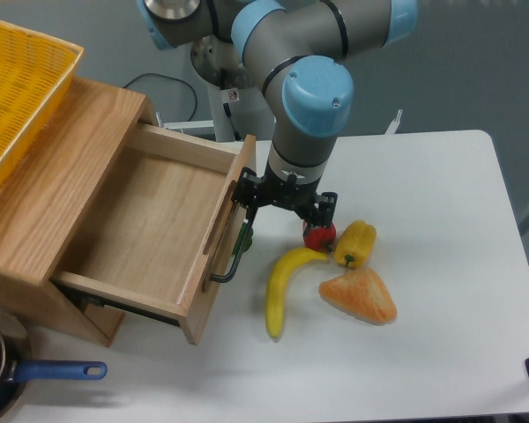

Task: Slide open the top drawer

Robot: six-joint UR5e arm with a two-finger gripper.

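banana (280, 286) – yellow pepper (356, 243) | orange wedge (360, 296) | yellow basket (18, 88) | blue-handled pan (9, 374)

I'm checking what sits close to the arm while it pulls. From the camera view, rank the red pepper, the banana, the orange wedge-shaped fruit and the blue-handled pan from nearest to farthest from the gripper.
Measured from the gripper:
1. Red pepper, just beside its fingers on the table.
2. Banana, below it in the image.
3. Orange wedge-shaped fruit, lower right.
4. Blue-handled pan, far at the lower left corner.

One fixed view, high front — angled down, mid-range
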